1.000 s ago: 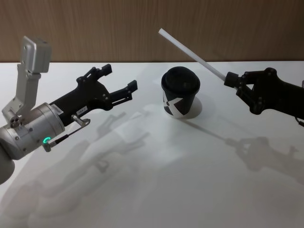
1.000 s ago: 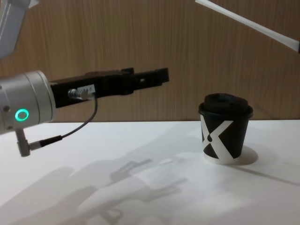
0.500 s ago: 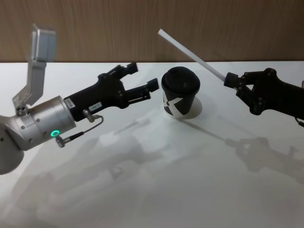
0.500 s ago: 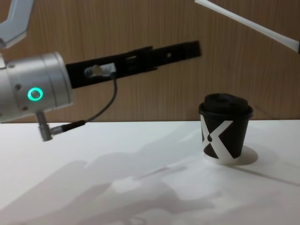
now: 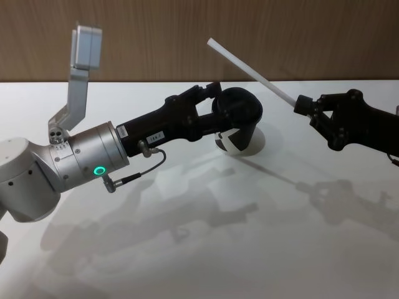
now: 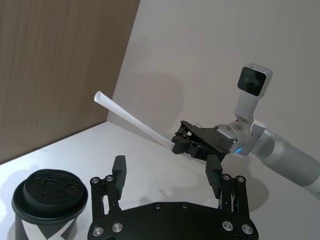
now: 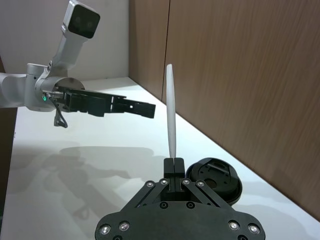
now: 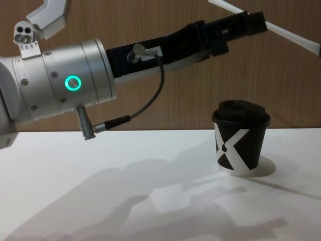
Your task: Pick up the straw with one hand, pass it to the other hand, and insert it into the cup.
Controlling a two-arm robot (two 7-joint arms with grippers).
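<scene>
White bench (image 5: 249,249): right end effector (image 5: 303,106) clamps the straw (image 5: 249,65) by one end. Centre its shaft within the wide-spread left end effector (image 6: 166,170), then close.

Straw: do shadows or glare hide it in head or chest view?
Head view: straw stands out white against the wood wall, its thin shadow line on the table right of the cup. Chest view: left gripper crosses the straw; broad soft arm shadows on the table. No glare in either.
</scene>
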